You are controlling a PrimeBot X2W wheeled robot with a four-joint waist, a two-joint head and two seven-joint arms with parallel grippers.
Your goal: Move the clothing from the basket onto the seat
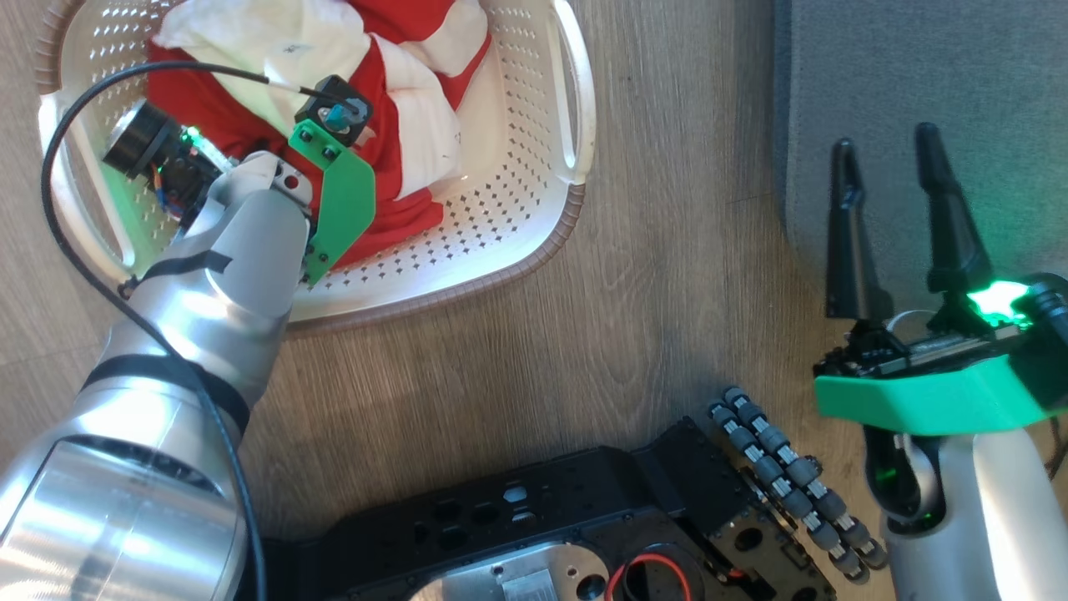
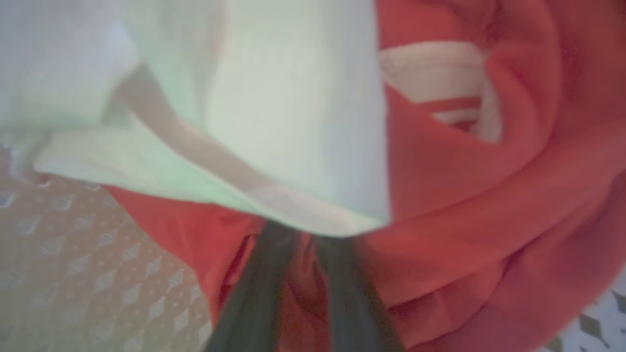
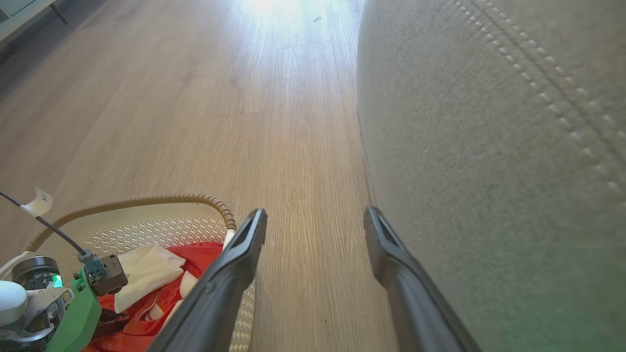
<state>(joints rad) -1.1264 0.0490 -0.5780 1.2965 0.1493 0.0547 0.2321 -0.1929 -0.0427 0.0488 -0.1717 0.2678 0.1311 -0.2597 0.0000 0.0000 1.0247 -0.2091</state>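
The clothing (image 1: 417,125) lay bunched in the basket (image 1: 517,192), red folds under a white sleeve, and none of it was on the seat (image 1: 918,67). So no part of the move was done: both garments had yet to be lifted out and carried across.

The left gripper (image 2: 303,254) was down in the pile. In the left wrist view its two fingers stood close together with red cloth between them, their tips hidden under a white fold. They seemed to be pinching the cloth, but the blur was too heavy to tell whether the grip had closed.

The right gripper (image 1: 884,138) hung over the seat's near edge, jaws wide apart and holding nothing. The basket stood on the floor (image 1: 667,250) just beside the seat.
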